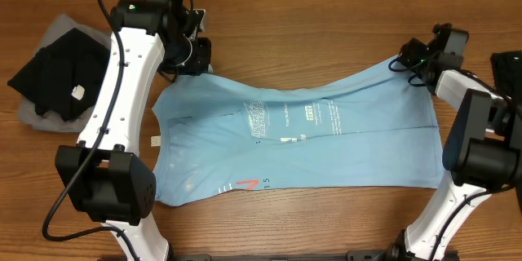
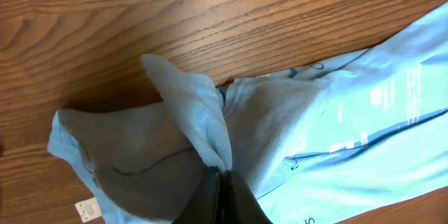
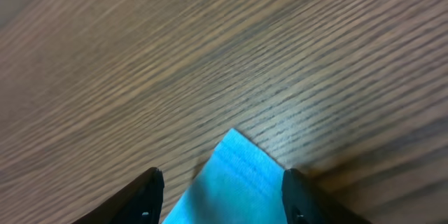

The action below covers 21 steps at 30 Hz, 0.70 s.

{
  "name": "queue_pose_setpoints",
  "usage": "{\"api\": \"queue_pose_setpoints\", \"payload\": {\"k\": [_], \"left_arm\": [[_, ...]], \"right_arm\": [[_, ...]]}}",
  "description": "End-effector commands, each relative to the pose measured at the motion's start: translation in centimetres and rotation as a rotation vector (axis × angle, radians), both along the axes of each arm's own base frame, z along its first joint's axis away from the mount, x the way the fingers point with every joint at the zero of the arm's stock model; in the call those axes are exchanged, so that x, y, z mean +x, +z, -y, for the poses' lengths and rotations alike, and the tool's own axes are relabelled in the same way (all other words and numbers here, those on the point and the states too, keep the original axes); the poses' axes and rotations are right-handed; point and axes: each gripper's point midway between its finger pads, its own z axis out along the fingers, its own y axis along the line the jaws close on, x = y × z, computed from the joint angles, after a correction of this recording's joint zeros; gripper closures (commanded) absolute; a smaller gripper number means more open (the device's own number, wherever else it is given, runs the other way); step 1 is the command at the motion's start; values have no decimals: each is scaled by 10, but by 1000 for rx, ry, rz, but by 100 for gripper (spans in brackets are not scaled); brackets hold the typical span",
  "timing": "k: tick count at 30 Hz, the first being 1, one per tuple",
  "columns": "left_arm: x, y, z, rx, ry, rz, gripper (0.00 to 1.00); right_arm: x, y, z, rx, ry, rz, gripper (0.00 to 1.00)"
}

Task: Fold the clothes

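**Shirt spread wide, one corner pinched, one corner lying free**

Wood-grain worktop (image 1: 326, 16) fills every view, and the sky-blue T-shirt (image 1: 294, 143) lies across its middle in the overhead view, stretched from centre left to the right edge. Its white lettering (image 1: 285, 118) faces up.

The left tool (image 2: 221, 185) is clamped narrow on a raised ridge of cloth at the shirt's upper-left corner. Fabric bunches and folds over on both sides of the pinch, and a small white tag (image 2: 87, 210) shows at the lower left of that wrist view. The right tool (image 3: 222, 185) stands wide. A pointed blue corner lies on the wood between its jaws, and neither of them presses on it.

This looks like the flattening stage, with the shirt already folded lengthwise. To do it well, the left corner wants drawing outward and upward in the frame until the ridge and the turned-over flap lie flat. It should then be set down low, so the cloth does not spring back. The right corner sits neatly and is best gripped now, since a hard pull from the left could drag it.

No bin, basket or tray shows in any view. The nearest thing to a store is the heap of black and grey garments (image 1: 53, 73) at the upper left, loose on the wood.
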Motion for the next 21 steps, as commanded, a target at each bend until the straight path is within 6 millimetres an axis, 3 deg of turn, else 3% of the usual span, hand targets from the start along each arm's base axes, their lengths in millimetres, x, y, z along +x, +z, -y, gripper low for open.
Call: {"api": "queue_pose_setpoints", "payload": {"k": [1,3,5,9,13,21], "left_arm": [[-1,12,7,-20,-28,36,94],[0,12,7,-20,-28,36,94],[1,12,7,-21,-28,41,94],[1,12,7,-21,-28,42,94],[1,12,7,-21,-28,41,94],[1,12,7,-21,-28,41,94]], "right_arm": [[3,-7,5,-16,-8,-2,40],[2,-13,4,-12,-7,-15,45],[-1,-18,3,-8,-7,-34,60],[-6,-22,5,-17,-19,-59,65],[-12,-27,6,-15,-23,-87,80],[-9,-4,12,-19,-32,-69,96]]}}
